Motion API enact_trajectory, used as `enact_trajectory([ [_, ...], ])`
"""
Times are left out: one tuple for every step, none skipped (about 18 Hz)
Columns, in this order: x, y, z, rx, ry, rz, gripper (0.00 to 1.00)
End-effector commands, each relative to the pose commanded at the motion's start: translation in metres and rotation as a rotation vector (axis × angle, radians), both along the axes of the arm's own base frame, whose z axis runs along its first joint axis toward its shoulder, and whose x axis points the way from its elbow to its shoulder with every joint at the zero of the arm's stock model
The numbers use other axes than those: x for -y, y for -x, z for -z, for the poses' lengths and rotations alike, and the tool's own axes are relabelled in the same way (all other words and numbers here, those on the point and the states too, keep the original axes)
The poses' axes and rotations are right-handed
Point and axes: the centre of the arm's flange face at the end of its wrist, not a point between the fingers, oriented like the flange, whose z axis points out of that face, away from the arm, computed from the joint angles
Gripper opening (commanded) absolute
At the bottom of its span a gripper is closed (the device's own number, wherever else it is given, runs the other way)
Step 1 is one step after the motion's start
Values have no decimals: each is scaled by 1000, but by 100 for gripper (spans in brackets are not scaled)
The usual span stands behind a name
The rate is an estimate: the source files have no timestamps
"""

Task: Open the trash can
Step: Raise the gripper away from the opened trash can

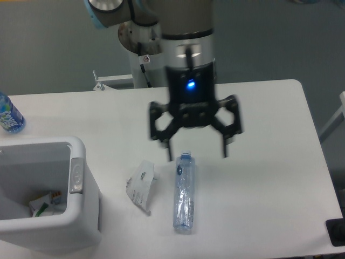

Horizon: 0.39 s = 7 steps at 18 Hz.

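The trash can (81, 216) stands at the near left corner of the white surface (269, 162), cut off by the left and bottom edges of the view. Its top is open: no lid covers the cavity, and scraps of litter show at the bottom inside. The small grey push-button strip (76, 175) sits on the right rim, exposed and untouched. Judging from the open cavity, the task looks done or very nearly so.

The claw (195, 151) hangs over the middle of the surface, well apart from the can, its fingers spread wide and holding nothing. It is blurred, which suggests it is in motion. Its fingertips are high above the table, lined up in the view with the cap end of a clear plastic bottle (183, 194), which lies on its side pointing toward the near edge. Whether the claw is aimed at that bottle or only passing over cannot be told.

Between the bottle and the can lies a crumpled clear wrapper (141, 186), apart from both. A second bottle with a blue label (8, 114) stands at the far left edge, partly cut off. Nothing blocks the can's rim or button.
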Motion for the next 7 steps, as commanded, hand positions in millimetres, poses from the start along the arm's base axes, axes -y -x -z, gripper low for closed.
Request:
enact_trajectory([
  [9, 8, 6, -7, 46, 53, 100],
  [19, 12, 8, -10, 86, 101, 100],
  [33, 16, 9, -20, 129, 141, 100],
  [46, 20, 14, -34, 173, 178, 100],
  [58, 25, 17, -47, 210, 215, 100],
  [65, 27, 18, -57, 230, 246, 100],
  [69, 31, 21, -59, 239, 259, 100],
])
